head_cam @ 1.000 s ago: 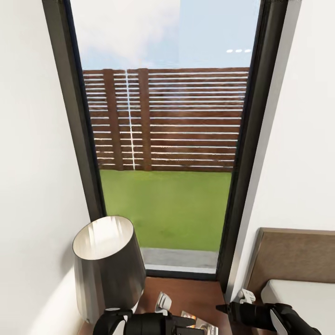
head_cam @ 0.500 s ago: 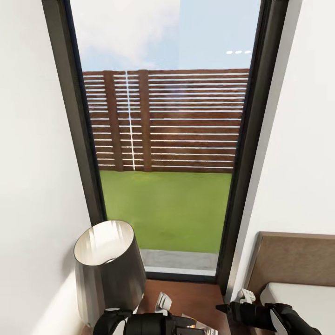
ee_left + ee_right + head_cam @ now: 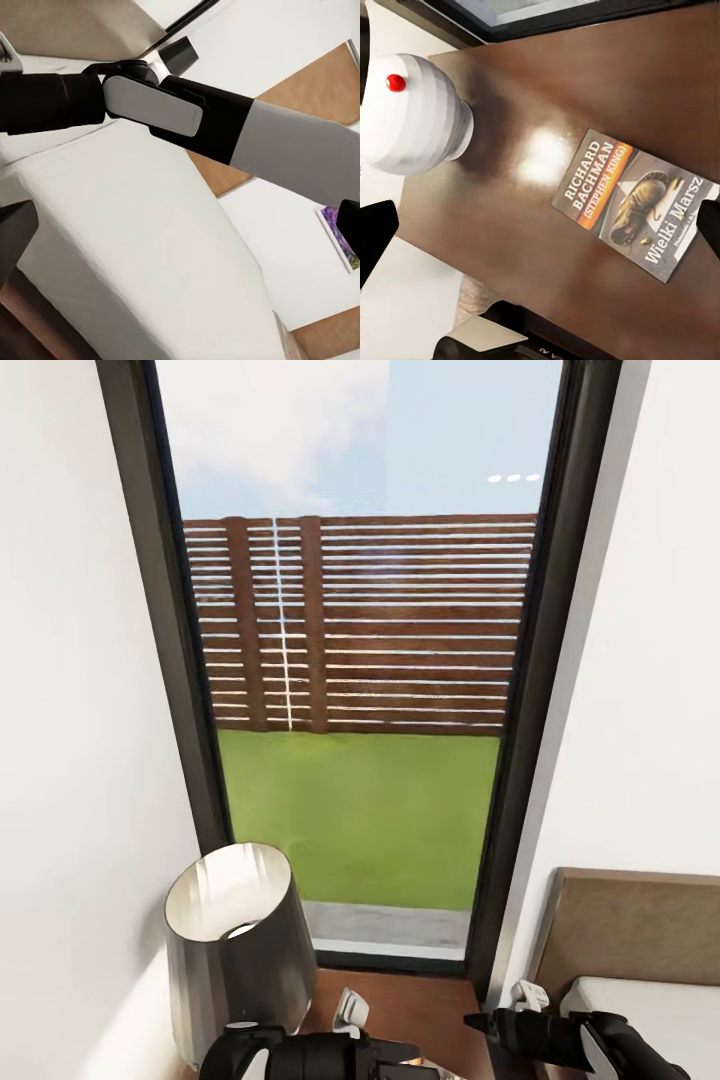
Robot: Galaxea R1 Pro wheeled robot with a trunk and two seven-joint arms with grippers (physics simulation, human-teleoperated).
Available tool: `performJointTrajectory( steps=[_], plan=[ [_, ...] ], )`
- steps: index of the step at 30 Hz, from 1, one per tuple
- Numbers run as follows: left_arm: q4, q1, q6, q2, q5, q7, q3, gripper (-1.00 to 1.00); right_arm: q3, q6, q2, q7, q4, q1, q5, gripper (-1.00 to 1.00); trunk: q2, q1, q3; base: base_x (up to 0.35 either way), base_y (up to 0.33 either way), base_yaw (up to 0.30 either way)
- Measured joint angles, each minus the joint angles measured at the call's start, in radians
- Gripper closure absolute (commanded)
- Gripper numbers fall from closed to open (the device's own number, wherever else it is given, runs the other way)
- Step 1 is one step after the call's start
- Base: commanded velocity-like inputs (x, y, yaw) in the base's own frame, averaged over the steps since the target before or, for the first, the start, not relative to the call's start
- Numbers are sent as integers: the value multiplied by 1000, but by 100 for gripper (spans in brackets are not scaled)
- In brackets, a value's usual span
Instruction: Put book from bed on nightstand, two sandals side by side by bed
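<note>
The book (image 3: 634,202), dark with an orange band and white lettering, lies flat on the nightstand (image 3: 585,75), whose reddish-brown top also shows under the window (image 3: 410,995). My right gripper (image 3: 544,225) hovers open above the book and touches nothing; in the head view it (image 3: 478,1022) points left over the nightstand. My left gripper (image 3: 405,1052) stands open beside the lamp, and its wrist view looks across my right arm (image 3: 180,112) to the bed (image 3: 142,247), with the mattress (image 3: 650,1010) and the brown headboard (image 3: 630,920) at the left. The sandals are out of view.
A grey lamp shade (image 3: 235,940) stands on the nightstand's left part, its white base (image 3: 412,116) with a red button near the book. A tall dark-framed window (image 3: 360,660) rises straight ahead between white walls, which close in on both sides.
The whole head view has shifted, so lamp, nightstand and headboard sit lower in the picture and the book has slipped below its edge. Both arms hold the same pose.
</note>
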Motion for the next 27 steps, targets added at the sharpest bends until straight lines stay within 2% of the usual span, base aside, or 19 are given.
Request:
performJointTrajectory(
  steps=[27],
  plan=[
    [0, 0, 0, 0, 0, 0, 0, -100, 0, -1, 0, 0, 1, 0, 0, -100, 189, -104, 91, 0, 0, 11]
  ],
)
